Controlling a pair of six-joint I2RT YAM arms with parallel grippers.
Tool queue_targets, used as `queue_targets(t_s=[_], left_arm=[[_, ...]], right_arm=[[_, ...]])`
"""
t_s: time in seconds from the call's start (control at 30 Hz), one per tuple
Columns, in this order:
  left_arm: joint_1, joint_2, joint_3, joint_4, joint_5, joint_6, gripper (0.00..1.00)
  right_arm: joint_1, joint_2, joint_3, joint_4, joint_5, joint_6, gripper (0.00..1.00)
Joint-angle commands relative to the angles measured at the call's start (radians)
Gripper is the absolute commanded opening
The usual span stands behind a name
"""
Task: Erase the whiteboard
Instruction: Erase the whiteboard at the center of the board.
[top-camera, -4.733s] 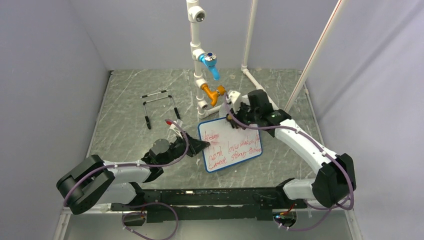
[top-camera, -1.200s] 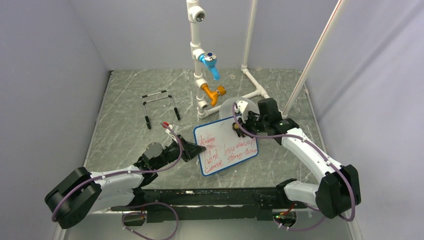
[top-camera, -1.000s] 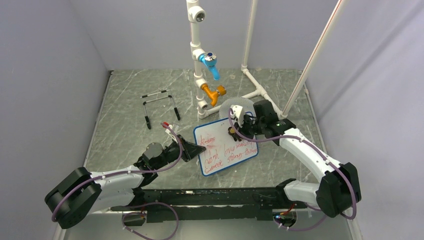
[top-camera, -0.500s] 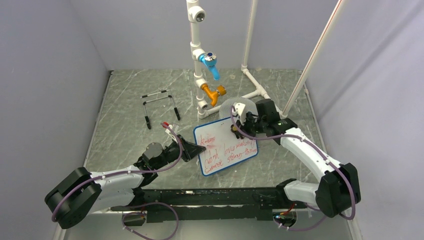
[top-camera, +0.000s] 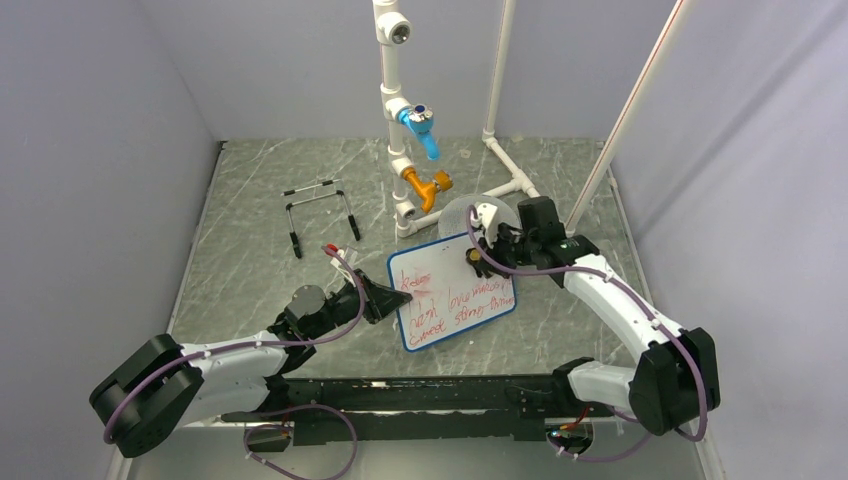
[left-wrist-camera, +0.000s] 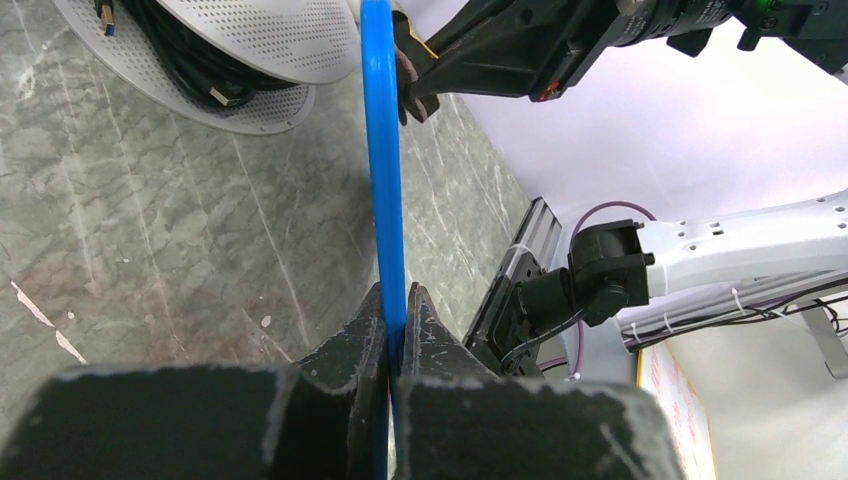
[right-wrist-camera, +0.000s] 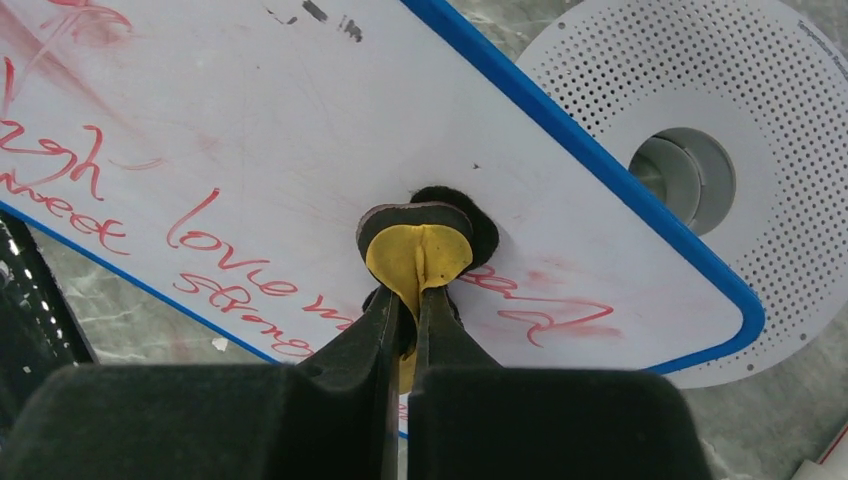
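The whiteboard (top-camera: 452, 292), white with a thin blue frame and red handwriting, is held tilted above the middle of the table. My left gripper (top-camera: 388, 296) is shut on its left edge. In the left wrist view the blue frame (left-wrist-camera: 381, 150) runs straight up from between the pinching fingers (left-wrist-camera: 397, 300). My right gripper (top-camera: 472, 257) is over the board's upper right part, shut on a small yellow eraser pad with black felt (right-wrist-camera: 418, 250). The pad presses on the whiteboard (right-wrist-camera: 300, 120) beside smeared red lines.
A round grey perforated disc (top-camera: 490, 212) lies just behind the board, also in the right wrist view (right-wrist-camera: 740, 110), with black cables (left-wrist-camera: 190, 60) under it. White pipework with a blue valve (top-camera: 420, 125) and an orange valve (top-camera: 428, 185) stands behind. A black wire stand (top-camera: 320, 210) lies back left.
Over the last second the right gripper has rubbed the eraser left and back right across the board's upper right. Since the oldest frame the board and left gripper have shifted slightly left.
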Motion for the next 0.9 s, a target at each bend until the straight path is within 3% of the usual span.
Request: queue_targets(t_s=[0.0, 0.17, 0.43, 0.7, 0.87], left_arm=[[-0.019, -0.004, 0.029, 0.127, 0.121, 0.058, 0.0], [-0.019, 0.012, 0.033, 0.142, 0.119, 0.053, 0.0], [-0.019, 0.019, 0.047, 0.124, 0.13, 0.064, 0.0], [-0.019, 0.023, 0.041, 0.143, 0.124, 0.055, 0.0], [-0.018, -0.001, 0.04, 0.112, 0.119, 0.061, 0.0]], right_arm=[[0.043, 0.008, 0.004, -0.026, -0.073, -0.083, 0.0], [0.122, 0.038, 0.039, -0.072, -0.099, -0.122, 0.0], [-0.023, -0.013, 0.016, 0.052, 0.101, 0.004, 0.0], [0.061, 0.013, 0.04, -0.078, -0.132, -0.11, 0.0], [0.007, -0.002, 0.043, 0.049, 0.074, 0.031, 0.0]])
